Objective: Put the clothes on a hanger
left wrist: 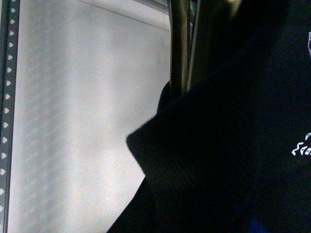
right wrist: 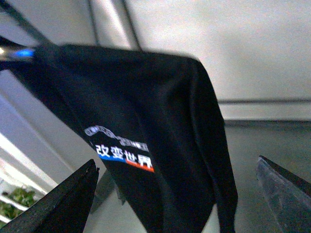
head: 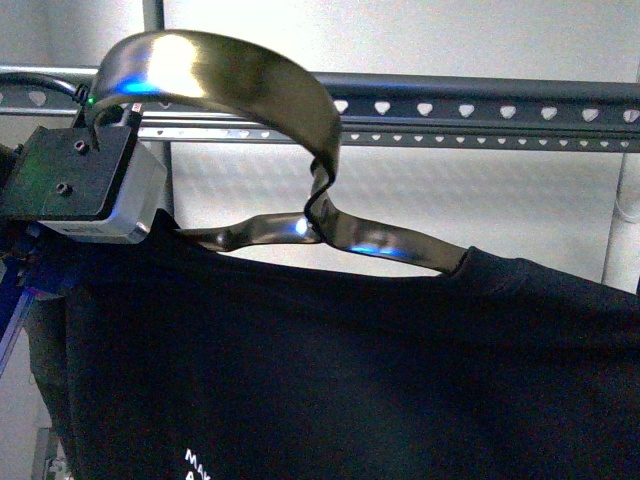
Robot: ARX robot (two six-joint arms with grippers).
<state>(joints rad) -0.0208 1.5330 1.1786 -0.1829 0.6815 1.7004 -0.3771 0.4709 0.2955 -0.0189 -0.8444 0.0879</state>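
Shows, in the front view, the shirt (head: 330, 370) high up and spread on a dark shiny coat hanger (head: 318, 150), just before the rack (head: 480, 100). Puts the big hook of the coat hanger at the level of the rail with the heart holes; seems to reach over it, but hard to confirm from this angle. Has the left arm (head: 85, 185) at the shirt's shoulder end, touching the cloth. Hides the left gripper behind that cloth, so cannot tell if closed or apart. Fills the left wrist view mostly with black cloth very near the lens, beside a pale wall (left wrist: 73, 121). Gives, in the right wrist view, the shirt from the side, with white, blue and red lettering on the chest. Presents the right gripper (right wrist: 176, 162) with fingers (right wrist: 73, 199) wide apart, gripping nothing, clear of the shirt.
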